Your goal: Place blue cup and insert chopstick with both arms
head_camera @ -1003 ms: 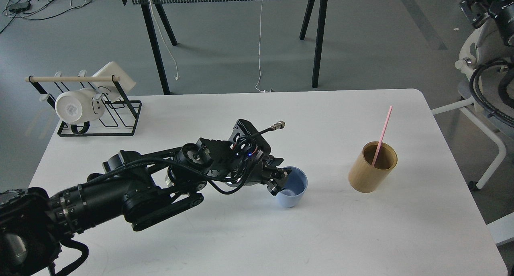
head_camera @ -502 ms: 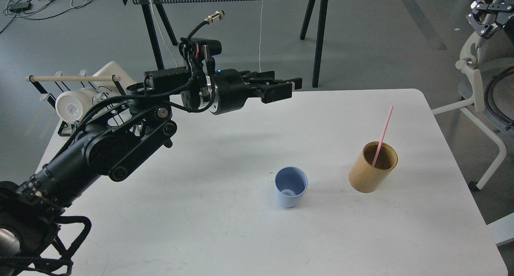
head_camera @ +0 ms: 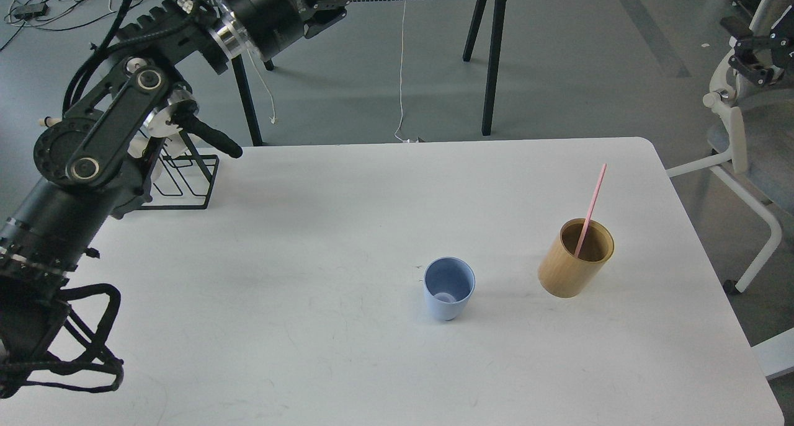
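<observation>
Pale blue plastic tumbler, the blue cup (head_camera: 449, 288), stands upright and alone on the white tabletop (head_camera: 310, 327), mouth open to the ceiling, nothing touching it. So the placing half of the job looks done — that is my reading from how it sits. Near it, to the right, stands a tan bamboo-coloured cylindrical holder (head_camera: 575, 258), and the thin pink chopstick (head_camera: 590, 209) leans inside that holder, its top poking well above the rim.

What's in hand now, I judge, is the second half: getting that pink chopstick out of the tan holder and into the blue cup. The next move calls for a fine pinch high on the exposed shaft, a straight lift to clear the holder's rim, then a short carry left and a drop into the cup's mouth without tipping the light tumbler.

Now the trouble spots. The left hand (head_camera: 327, 3) is raised high at the top edge, dark and partly cut off — I cannot tell whether its fingers are spread or pressed together. The right hand (head_camera: 753, 66) is small at the far right edge, by a white chair; same story, cannot tell. The black wire rack (head_camera: 186, 184) at the left is mostly hidden behind the left arm.
</observation>
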